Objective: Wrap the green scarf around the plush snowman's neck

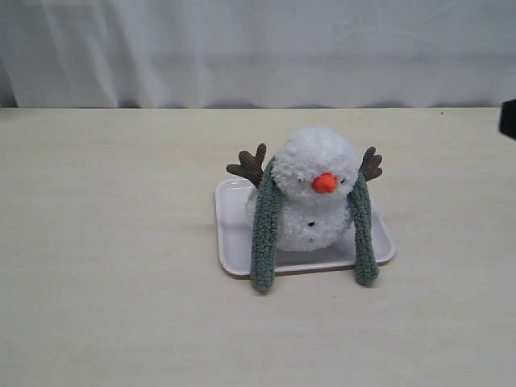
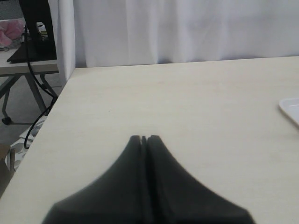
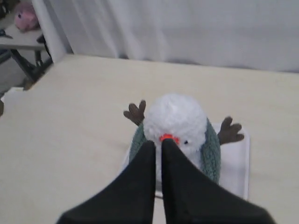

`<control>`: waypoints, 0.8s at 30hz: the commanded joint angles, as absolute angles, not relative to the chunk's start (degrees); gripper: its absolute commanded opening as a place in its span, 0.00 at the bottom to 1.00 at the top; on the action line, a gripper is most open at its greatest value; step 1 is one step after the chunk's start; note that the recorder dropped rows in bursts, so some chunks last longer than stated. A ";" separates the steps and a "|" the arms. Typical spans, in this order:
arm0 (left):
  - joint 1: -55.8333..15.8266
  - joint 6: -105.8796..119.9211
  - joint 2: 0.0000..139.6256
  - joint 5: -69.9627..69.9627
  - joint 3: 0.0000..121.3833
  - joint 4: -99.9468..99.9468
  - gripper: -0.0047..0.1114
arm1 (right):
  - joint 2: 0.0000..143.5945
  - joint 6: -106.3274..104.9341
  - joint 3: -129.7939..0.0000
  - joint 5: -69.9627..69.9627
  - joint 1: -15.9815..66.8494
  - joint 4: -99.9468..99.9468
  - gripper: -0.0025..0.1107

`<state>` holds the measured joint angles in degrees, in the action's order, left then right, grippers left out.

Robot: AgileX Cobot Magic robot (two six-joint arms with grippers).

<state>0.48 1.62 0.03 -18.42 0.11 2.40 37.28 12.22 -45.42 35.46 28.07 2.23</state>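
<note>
The plush snowman (image 1: 317, 193) sits upright on a white tray (image 1: 234, 222) in the middle of the table, its orange nose facing the front. The green scarf (image 1: 264, 230) runs behind its neck, which is hidden, and both ends hang down its front, the tips reaching past the tray's front rim. My right gripper (image 3: 159, 143) is shut on nothing and hovers in front of the snowman (image 3: 175, 119), apart from it and the scarf (image 3: 212, 151). Far off to the left, my left gripper (image 2: 144, 138) is shut and empty above bare table.
A white curtain hangs behind the table. A dark bit of the right arm (image 1: 508, 119) shows at the right edge of the exterior view. The tray's corner (image 2: 290, 108) shows in the left wrist view. Past the table's left edge stands another table (image 2: 28, 65) with cables.
</note>
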 commanded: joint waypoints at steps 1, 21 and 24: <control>0.22 1.43 0.00 -17.62 0.00 2.34 0.04 | 28.73 9.83 -45.18 35.95 28.17 2.16 0.06; 0.22 1.43 0.00 -17.62 0.00 2.34 0.04 | 6.18 9.70 -45.18 36.53 28.17 2.16 0.06; 0.22 1.43 0.00 -17.62 0.00 2.34 0.04 | 4.76 9.70 -45.18 36.53 28.17 2.16 0.06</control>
